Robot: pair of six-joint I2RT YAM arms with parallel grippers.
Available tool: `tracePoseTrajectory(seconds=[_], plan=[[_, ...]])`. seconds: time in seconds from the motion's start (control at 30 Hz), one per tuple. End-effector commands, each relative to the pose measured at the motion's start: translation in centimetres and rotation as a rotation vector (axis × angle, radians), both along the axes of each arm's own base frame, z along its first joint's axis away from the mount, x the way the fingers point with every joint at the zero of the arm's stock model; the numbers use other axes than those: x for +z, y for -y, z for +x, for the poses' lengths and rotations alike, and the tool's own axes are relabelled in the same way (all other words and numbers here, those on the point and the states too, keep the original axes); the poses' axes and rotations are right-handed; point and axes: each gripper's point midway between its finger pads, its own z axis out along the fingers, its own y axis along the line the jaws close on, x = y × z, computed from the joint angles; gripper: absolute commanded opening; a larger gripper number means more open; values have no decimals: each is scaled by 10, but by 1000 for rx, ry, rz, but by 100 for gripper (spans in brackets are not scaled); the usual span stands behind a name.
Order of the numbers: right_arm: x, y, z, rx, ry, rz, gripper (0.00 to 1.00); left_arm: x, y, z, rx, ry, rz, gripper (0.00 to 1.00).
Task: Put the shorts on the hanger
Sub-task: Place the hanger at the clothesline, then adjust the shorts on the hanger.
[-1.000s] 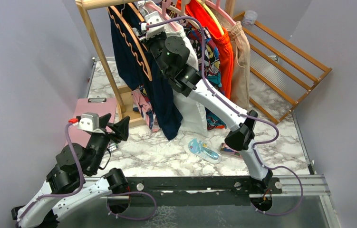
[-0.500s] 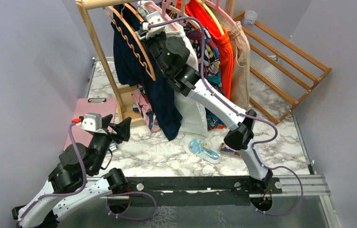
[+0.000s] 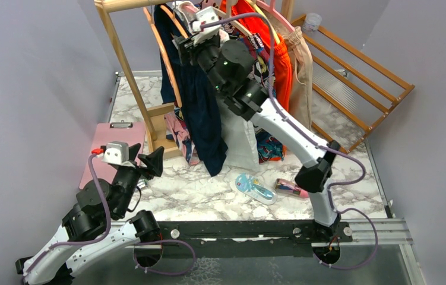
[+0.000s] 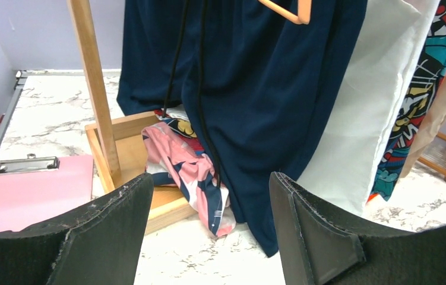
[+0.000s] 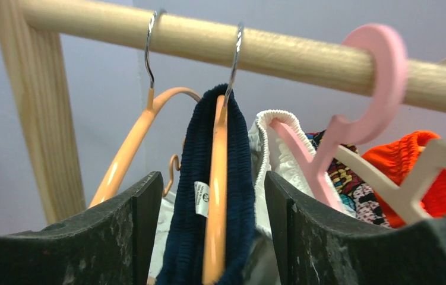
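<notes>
The navy shorts [image 5: 195,155] hang by their ribbed waistband over an orange hanger [image 5: 216,196]. Its metal hook sits on the wooden rail [image 5: 303,54]. My right gripper [image 5: 211,178] is open, high at the rack, with one jaw on each side of the waistband and hanger and a gap on both sides. From above, the shorts [image 3: 199,113] drape down below the right gripper [image 3: 180,44]. A second, bare orange hanger [image 5: 126,151] hangs just to the left. My left gripper [image 3: 146,155] is open and empty, well above the table, facing the shorts' legs [image 4: 256,89].
Pink hangers [image 5: 360,107], white shorts [image 5: 274,148] and orange shorts [image 3: 277,56] crowd the rail to the right. A pink patterned garment [image 4: 187,163] lies on the rack base. A pink clipboard [image 3: 113,145], a blue packet [image 3: 255,189] and a slatted wooden frame [image 3: 357,83] lie around.
My right gripper has opened from shut and now stands apart from the hanger and shorts. Its arm has shifted right, and the hanger has swung more upright. The left arm has hardly moved.
</notes>
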Motion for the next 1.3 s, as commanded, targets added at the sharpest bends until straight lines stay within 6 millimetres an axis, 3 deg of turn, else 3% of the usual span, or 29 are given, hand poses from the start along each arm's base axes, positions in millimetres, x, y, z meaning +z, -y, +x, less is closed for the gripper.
tracePoseTrajectory(seconds=[0.0, 0.17, 0.27, 0.43, 0.57, 0.63, 0.8, 1.03, 1.27], plan=[[48, 32, -45, 102, -16, 73, 67, 6, -15, 3, 73, 32, 7, 74], [36, 48, -75, 193, -123, 39, 70, 12, -22, 7, 119, 61, 42, 74], [15, 59, -102, 278, -193, 8, 70, 9, -16, 10, 114, 62, 73, 74], [-48, 70, -142, 404, -330, -80, 70, -8, 5, 16, 69, 22, 138, 76], [-113, 79, -162, 439, -443, -130, 70, -32, 15, 20, 57, -31, 157, 77], [-145, 80, -170, 457, -499, -152, 70, -34, 18, 20, 47, -30, 155, 77], [-209, 78, -176, 426, -568, -158, 70, -37, 18, 22, 62, -35, 150, 77], [-286, 77, -160, 282, -626, -111, 71, -47, 25, 22, 47, -54, 119, 77], [-356, 62, -154, 204, -773, -80, 73, -58, 31, 21, 20, -65, 94, 77]])
